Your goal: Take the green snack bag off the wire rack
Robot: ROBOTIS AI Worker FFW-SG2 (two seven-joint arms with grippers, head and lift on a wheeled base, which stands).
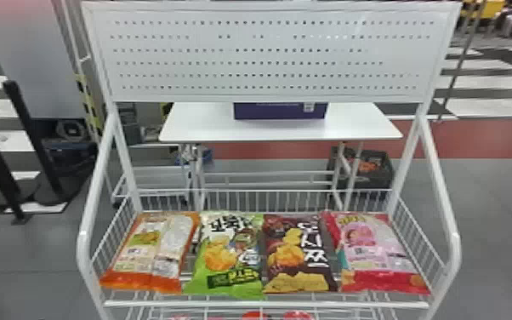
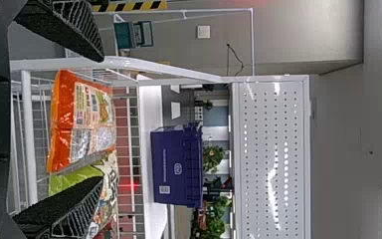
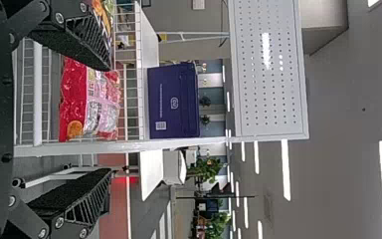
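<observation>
Left tool (image 2: pixel 101 119), right tool (image 3: pixel 110 119): fingers apart. Head view: green snack bag (image 1: pixel 230 257) 6 o'clock on wire rack (image 1: pixel 268 304), between orange bag (image 1: pixel 153 253) and brown bag (image 1: pixel 298 254).

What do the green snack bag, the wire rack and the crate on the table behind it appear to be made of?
The green snack bag looks like glossy printed plastic film, crinkled at its edges. The wire rack seems white-coated metal, with thin, straight rods. The purple crate is probably rigid plastic, judging by its ribbed rim.

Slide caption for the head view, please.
The green snack bag, second from left in a row of four, lies on the white wire rack.
</observation>
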